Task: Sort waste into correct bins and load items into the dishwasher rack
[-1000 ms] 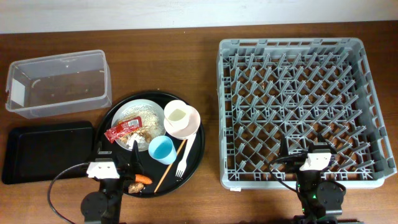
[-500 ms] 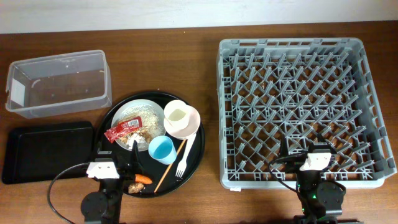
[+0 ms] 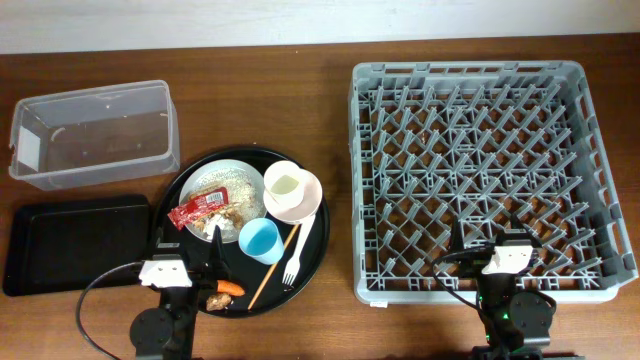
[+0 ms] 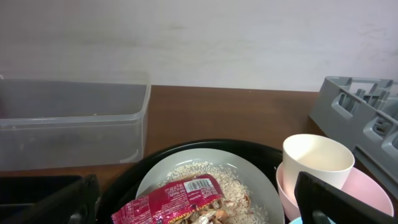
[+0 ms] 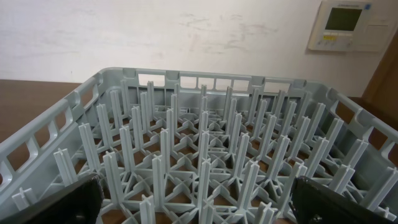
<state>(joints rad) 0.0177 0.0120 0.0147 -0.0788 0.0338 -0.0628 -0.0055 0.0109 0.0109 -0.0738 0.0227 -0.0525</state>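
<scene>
1. Left jaws are wide open and hold nothing. They hang over the near rim of the round black tray (image 3: 320, 245), which sits left of centre by the near edge of the bench (image 3: 330, 110).
2. Right jaws are wide open too and hold nothing, over the near edge of the dishwasher rack (image 3: 470, 70). The rack takes up the bench's right half.
3. White plate (image 3: 203, 180) is on the far-left part of the round tray and carries the rice (image 3: 238, 188). Red wrapper (image 3: 198, 209) lies across the plate's left side.
4. Cream cup (image 3: 286, 185) sits inside the pink bowl (image 3: 313, 192), which is against the plate's right rim.
5. Blue cup (image 3: 260, 239) stands upright on the near side of the bowl. Fork (image 3: 293, 258) and chopstick (image 3: 268, 277) lie side by side just right of it.
6. Carrot (image 3: 230, 288) is at the tray's near rim, partly hidden by the left arm.
7. A white lump (image 3: 212, 231) at the plate's near rim is probably the crumpled paper; the view is poor.
8. Clear tub (image 3: 95, 135) is by the far left corner of the bench. Black rectangular tray (image 3: 75, 245) is by the near left corner, just beside the round tray.
</scene>
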